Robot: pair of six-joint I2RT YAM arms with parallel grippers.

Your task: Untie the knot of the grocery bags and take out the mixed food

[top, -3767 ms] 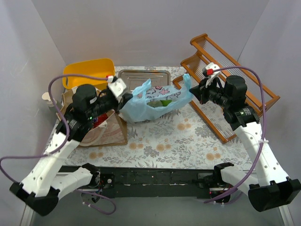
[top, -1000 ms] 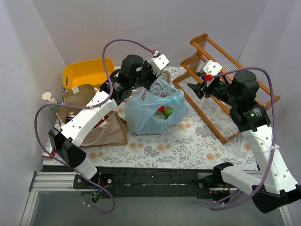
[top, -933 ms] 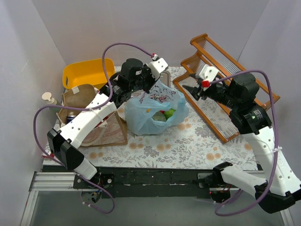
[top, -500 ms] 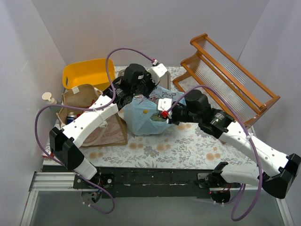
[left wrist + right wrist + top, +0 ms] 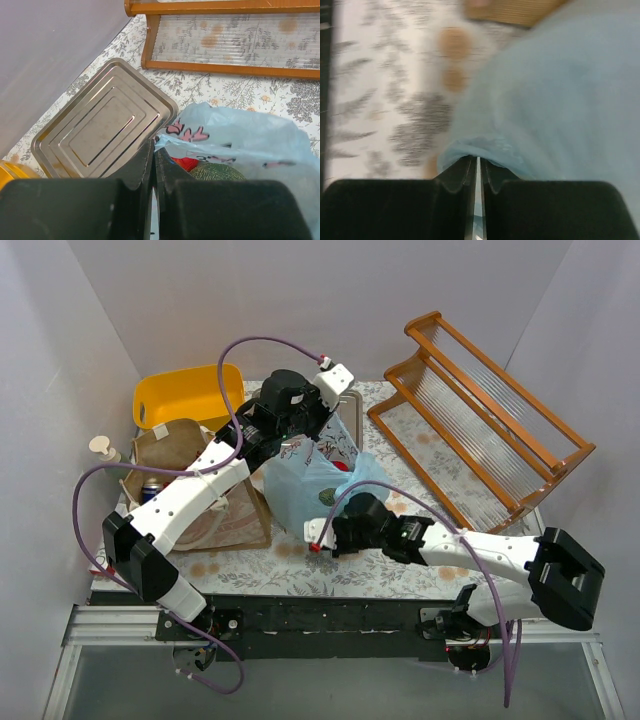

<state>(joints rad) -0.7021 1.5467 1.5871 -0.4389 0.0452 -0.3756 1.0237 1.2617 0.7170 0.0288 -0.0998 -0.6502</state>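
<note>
Both jaws clenched on my light blue plastic bag (image 5: 295, 490): left gripper (image 5: 154, 155) pinching its far rim, right gripper (image 5: 477, 162) a near-side fold. It sits mid-bench, just before the steel tray (image 5: 105, 125). Thin, slippery film, I judge; it would tear, so take gathered folds. Flowered bench cloth (image 5: 430, 495), wooden rack (image 5: 490, 430) along the right edge, pale walls.

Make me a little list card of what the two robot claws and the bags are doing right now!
left claw: shut on the top edge of the blue bag
right claw: shut on the blue bag's near bottom side
blue bag: mouth open, food inside
inside it: melon, red thing
paper bag: left of the blue bag, can in it
at the back: metal tray, yellow tub
</note>
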